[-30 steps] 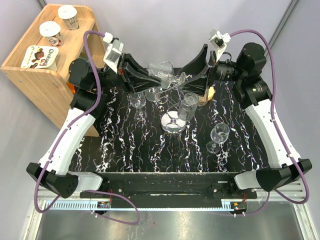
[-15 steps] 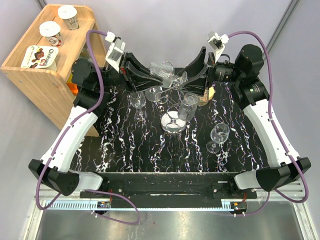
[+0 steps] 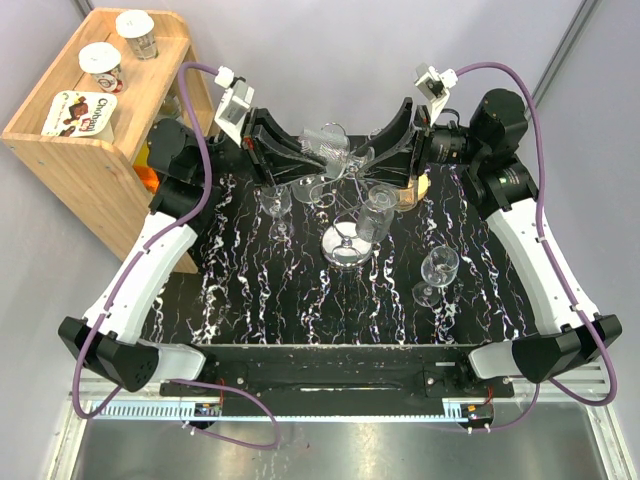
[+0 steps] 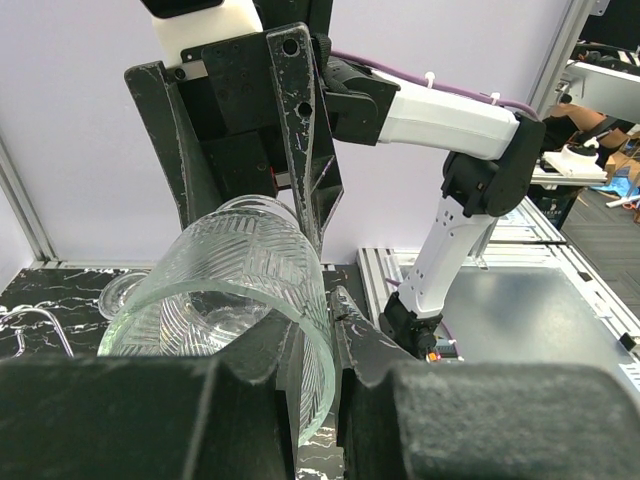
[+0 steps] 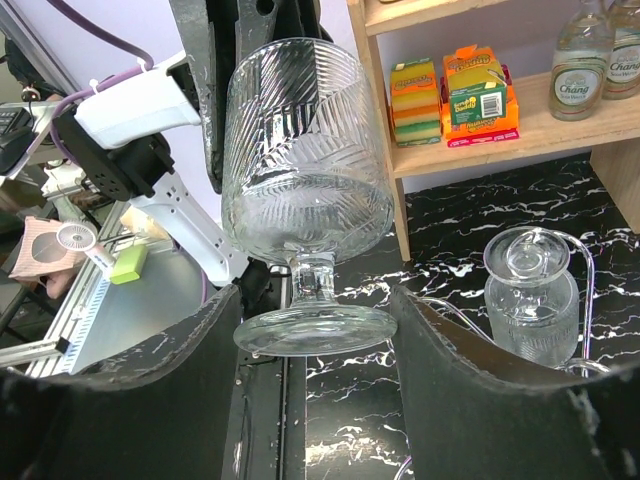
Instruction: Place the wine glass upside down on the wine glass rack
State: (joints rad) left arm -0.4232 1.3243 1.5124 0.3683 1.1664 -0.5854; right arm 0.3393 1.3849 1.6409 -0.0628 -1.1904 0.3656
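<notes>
The wine glass (image 3: 328, 145), clear with a ribbed bowl, lies on its side in the air above the wine glass rack (image 3: 345, 246), between both arms. My left gripper (image 3: 300, 158) is shut on the bowl's rim; the glass wall (image 4: 318, 360) is pinched between its fingers. My right gripper (image 3: 388, 160) is open, with its jaws on either side of the round foot (image 5: 315, 330) and the pads almost at the foot's edge. The rack's chrome disc base stands mid-table. An upside-down glass (image 5: 530, 295) hangs on one of its wire arms.
A stemmed glass (image 3: 438, 268) stands right of the rack, and another (image 3: 275, 200) stands left of it. A wooden shelf (image 3: 90, 120) with cups sits at the far left; sponges (image 5: 445, 85) and bottles (image 5: 582, 45) are on its lower levels.
My right gripper's jaws have narrowed around the glass foot. The left arm has shifted slightly right and back, still holding the bowl.
</notes>
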